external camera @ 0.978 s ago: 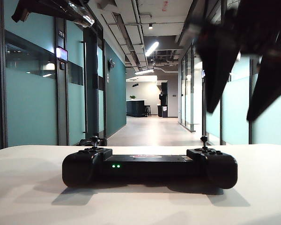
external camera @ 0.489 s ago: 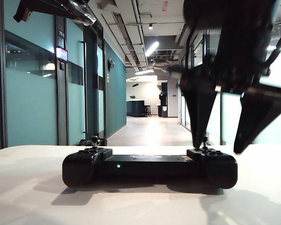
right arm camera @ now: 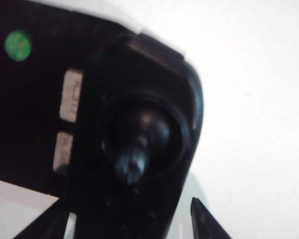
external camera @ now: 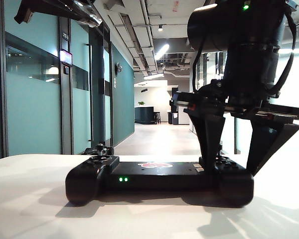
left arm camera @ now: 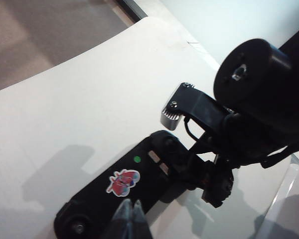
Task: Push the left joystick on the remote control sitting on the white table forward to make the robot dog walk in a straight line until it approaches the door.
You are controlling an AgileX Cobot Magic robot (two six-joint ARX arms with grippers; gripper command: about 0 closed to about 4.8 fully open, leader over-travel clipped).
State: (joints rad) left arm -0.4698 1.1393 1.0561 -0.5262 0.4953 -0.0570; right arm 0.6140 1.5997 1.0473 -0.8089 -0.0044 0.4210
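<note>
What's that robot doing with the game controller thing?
The right gripper is down over the right end of the black remote control on the white table. Its jaws are open, one on each side of that handle, right over the thumbstick there. The left gripper hangs shut above the remote's other end. The left joystick isn't touched.
</note>
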